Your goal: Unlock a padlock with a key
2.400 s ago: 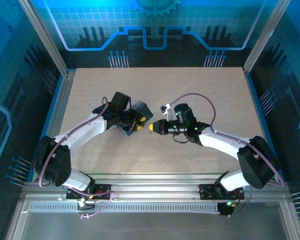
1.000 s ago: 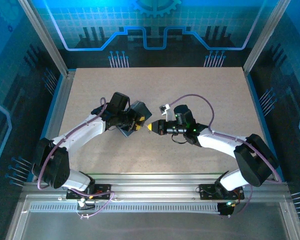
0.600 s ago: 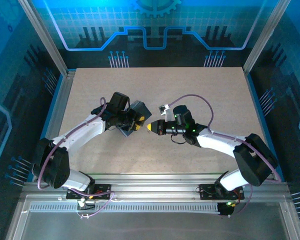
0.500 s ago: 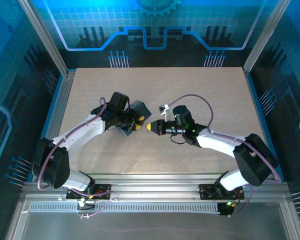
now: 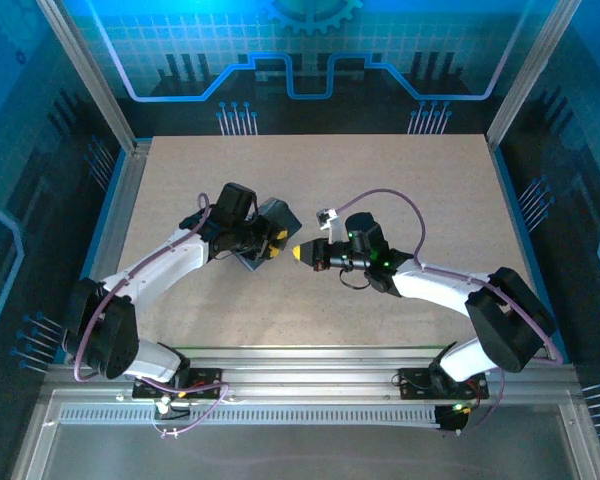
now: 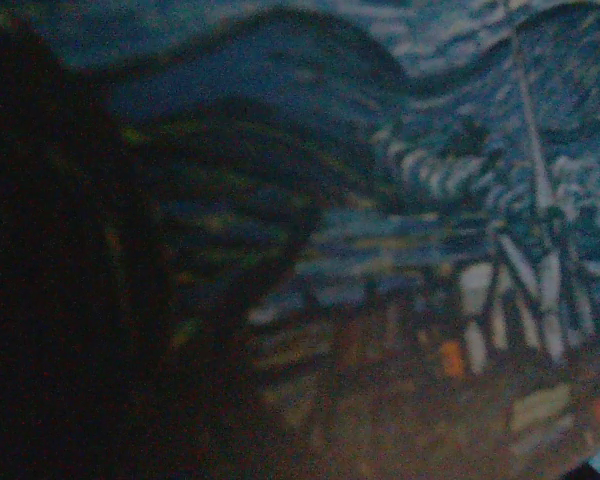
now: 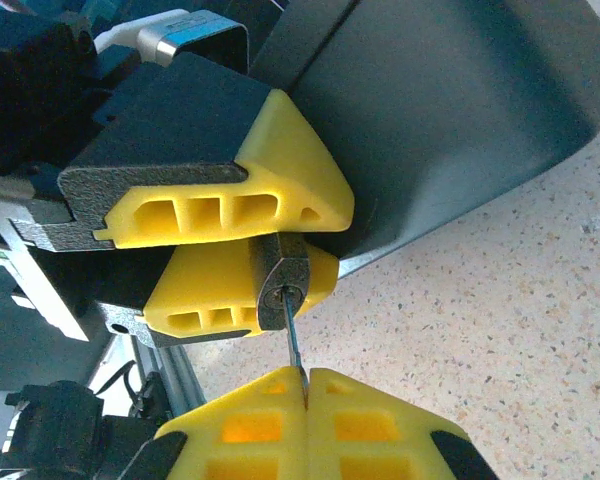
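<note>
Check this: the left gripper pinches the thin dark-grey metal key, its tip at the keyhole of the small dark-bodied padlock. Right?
No: the right gripper pinches the thin dark-grey metal key, as the right wrist view shows. Its tip is at the keyhole of the small dark-bodied padlock.

A robot lab cell: aluminium frame posts (image 5: 85, 70), blue circuit-print walls (image 5: 310, 60), a speckled table (image 5: 320, 180).

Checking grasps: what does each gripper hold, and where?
The right gripper pinches the key by its back end; left gripper clamps the padlock by its body.
</note>
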Controlling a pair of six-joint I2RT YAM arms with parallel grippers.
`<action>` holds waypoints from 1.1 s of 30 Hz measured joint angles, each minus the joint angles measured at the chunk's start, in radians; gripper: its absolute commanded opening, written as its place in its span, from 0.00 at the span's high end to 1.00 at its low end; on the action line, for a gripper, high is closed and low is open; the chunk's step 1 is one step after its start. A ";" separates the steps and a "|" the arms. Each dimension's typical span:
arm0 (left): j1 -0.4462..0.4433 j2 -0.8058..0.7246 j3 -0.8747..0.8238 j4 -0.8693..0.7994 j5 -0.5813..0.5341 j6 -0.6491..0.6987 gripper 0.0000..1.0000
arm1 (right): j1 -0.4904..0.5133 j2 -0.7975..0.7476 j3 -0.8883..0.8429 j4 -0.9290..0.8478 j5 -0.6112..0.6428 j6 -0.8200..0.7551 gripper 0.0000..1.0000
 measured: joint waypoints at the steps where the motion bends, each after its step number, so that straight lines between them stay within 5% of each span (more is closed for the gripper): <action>1: 0.000 0.000 0.001 0.000 0.000 0.007 1.00 | 0.000 0.000 -0.004 0.009 0.000 -0.005 1.00; 33: 0.007 0.000 0.015 -0.074 -0.023 0.058 1.00 | 0.076 0.027 -0.007 0.037 0.082 -0.115 1.00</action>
